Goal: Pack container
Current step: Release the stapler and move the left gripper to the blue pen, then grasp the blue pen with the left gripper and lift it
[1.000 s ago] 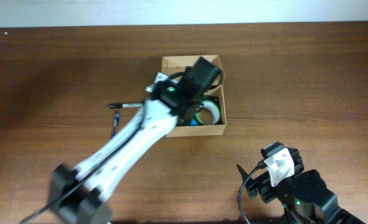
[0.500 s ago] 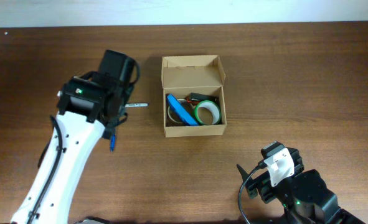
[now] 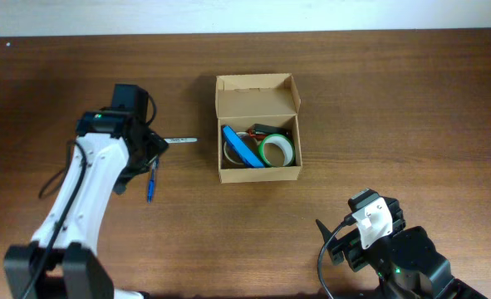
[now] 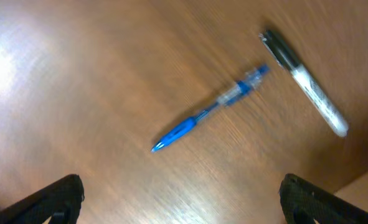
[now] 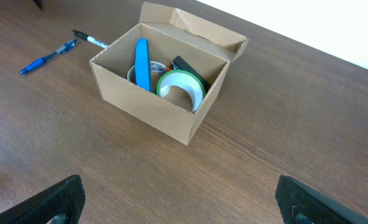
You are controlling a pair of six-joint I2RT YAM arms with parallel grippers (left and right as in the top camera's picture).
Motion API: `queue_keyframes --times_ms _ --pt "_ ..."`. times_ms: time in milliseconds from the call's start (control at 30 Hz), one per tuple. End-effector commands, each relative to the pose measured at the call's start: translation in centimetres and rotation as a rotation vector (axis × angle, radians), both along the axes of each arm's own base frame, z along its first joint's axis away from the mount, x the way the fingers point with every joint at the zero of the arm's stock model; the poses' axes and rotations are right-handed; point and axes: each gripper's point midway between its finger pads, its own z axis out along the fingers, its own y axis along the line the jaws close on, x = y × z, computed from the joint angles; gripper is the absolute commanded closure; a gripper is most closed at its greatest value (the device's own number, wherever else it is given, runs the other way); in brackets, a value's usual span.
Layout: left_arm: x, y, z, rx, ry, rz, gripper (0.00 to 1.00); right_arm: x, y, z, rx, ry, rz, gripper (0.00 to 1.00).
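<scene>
The container, a tan cardboard box (image 3: 259,174) with its flap lid open at the back, stands mid-table and also shows in the right wrist view (image 5: 140,102). It holds a flat blue packet (image 3: 243,147), a green tape roll (image 3: 277,149) and a dark item (image 3: 266,129). A blue pen (image 3: 151,178) and a black marker (image 3: 179,140) lie left of the box; the left wrist view shows the pen (image 4: 208,112) and the marker (image 4: 305,84). My left gripper (image 3: 144,156) hovers over them, open and empty (image 4: 182,205). My right gripper (image 3: 363,220) is open and empty (image 5: 180,205), near the front right.
The table is dark brown wood (image 3: 395,100). A pale wall strip (image 3: 245,15) runs along its far edge. The left arm's white links (image 3: 79,199) stretch from the front left toward the pens.
My left arm has swung from above the box leftward and now hangs over the pen and marker. The box's contents are uncovered. The right arm has not moved.
</scene>
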Motion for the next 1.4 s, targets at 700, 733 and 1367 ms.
queue_keyframes --times_ms 700,733,1367 --pt "-0.7 -0.3 -10.5 -0.126 0.366 -0.722 0.30 0.0 -0.1 -0.1 0.011 0.002 -0.012 0.01" --pt "-0.7 -0.2 -10.8 -0.129 0.371 -0.725 0.30 0.0 -0.1 -0.1 0.011 0.002 -0.012 0.01" --pt "-0.1 -0.2 -13.5 -0.135 0.388 -0.753 0.69 0.0 -0.1 -0.1 0.011 0.002 -0.012 0.01"
